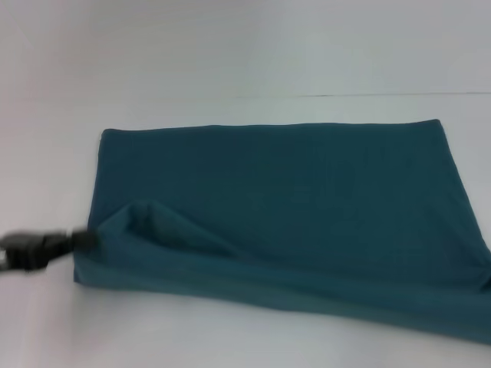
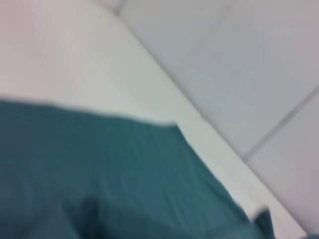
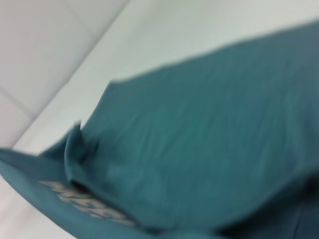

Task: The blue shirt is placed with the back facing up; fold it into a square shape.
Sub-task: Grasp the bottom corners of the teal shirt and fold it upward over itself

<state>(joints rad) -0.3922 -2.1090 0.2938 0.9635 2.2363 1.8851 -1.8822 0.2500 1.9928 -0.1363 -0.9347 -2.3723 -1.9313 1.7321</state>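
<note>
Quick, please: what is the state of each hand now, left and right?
Left hand: at the left edge of the blue shirt; gripping the cloth.
Right hand: not in view.

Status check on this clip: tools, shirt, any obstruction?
Left tool at the blue shirt's left edge, fabric ridged beside it. Right tool out of view. Shirt a wide rectangle, not yet square. Nothing in the way.

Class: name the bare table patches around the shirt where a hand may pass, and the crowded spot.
Free: table beyond the blue shirt, and the strip before its near-left hem. Crowded: the shirt's left edge, where the left pincer meets the raised fold.
</note>
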